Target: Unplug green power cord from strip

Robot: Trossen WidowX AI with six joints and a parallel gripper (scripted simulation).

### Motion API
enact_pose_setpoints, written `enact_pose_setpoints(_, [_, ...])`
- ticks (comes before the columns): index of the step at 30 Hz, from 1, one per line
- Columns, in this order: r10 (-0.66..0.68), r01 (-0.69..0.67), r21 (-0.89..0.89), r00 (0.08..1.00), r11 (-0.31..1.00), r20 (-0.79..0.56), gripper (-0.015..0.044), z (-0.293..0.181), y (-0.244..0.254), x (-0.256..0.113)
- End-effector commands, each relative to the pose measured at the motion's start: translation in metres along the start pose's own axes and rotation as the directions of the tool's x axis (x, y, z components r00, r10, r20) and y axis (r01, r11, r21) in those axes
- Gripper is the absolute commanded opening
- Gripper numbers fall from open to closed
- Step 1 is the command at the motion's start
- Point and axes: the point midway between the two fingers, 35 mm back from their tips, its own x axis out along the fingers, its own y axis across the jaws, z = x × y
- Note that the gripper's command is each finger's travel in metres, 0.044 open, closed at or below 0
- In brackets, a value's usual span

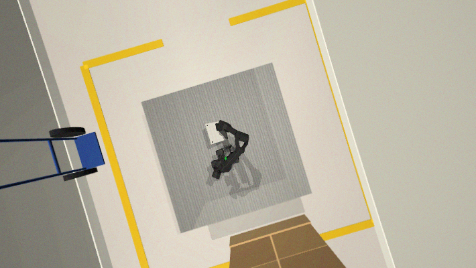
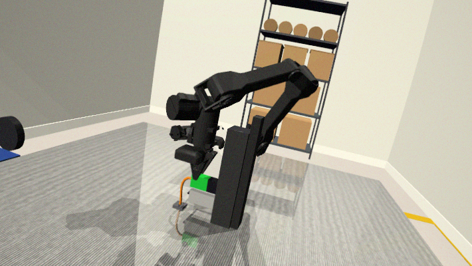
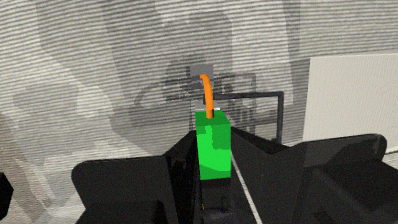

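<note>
The green plug (image 1: 225, 159) (image 2: 199, 183) (image 3: 215, 155) is a block with an orange cord (image 2: 181, 193) (image 3: 208, 95) coming out of its outer end. Its other end meets a black block (image 2: 212, 185) (image 3: 215, 192), with no gap visible between them. I cannot tell which part of the dark housing is the power strip. My gripper (image 2: 197, 177) (image 3: 212, 134) points down and is shut on the green plug, one finger on each side. The arm hides much of this area in the top view.
The cord runs down to a small grey anchor (image 2: 179, 206) (image 3: 201, 70). A tall dark box (image 2: 229, 179) stands close beside the plug. A light grey block (image 2: 201, 199) sits below the plug. A white panel (image 1: 212, 134) (image 3: 350, 100) and a thin dark frame (image 3: 281, 115) are near the gripper.
</note>
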Motion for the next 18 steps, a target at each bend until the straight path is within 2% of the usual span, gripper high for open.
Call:
enact_pose_setpoints(1, [0.002,-0.002,-0.001,1.000,1.000,0.001,0.0000,0.004,0.001,-0.001])
enact_pose_setpoints(18, [0.002,-0.002,0.001,1.000,1.000,0.003,0.0000,0.031,0.002,-0.002])
